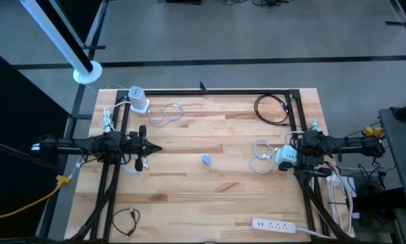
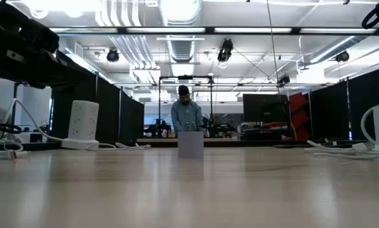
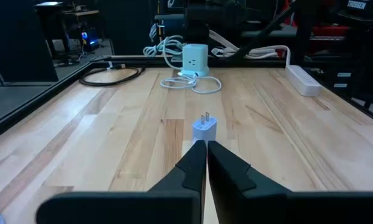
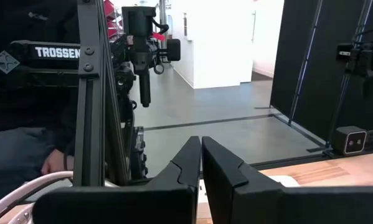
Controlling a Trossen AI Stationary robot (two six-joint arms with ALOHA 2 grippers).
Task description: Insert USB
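Observation:
A small blue-and-white adapter point(image 1: 206, 159) stands on the wooden table's middle with its plug prongs up point(image 3: 204, 127); it also shows in the low view point(image 2: 190, 144). My left gripper point(image 1: 159, 148) is shut at the table's left side, pointing at the adapter point(image 3: 206, 147) from some way off. My right gripper point(image 4: 200, 149) is shut at the table's right edge, beside a white cube charger point(image 1: 285, 156) whose white cable point(image 1: 260, 154) lies coiled on the table. The USB plug itself cannot be made out.
A second white charger point(image 1: 139, 100) with a white cable point(image 1: 166, 112) sits at the far left. A black cable loop point(image 1: 270, 108) lies far right, a white power strip point(image 1: 274, 224) near right, a small black cable point(image 1: 125, 220) near left. A person point(image 2: 187, 114) stands beyond the table.

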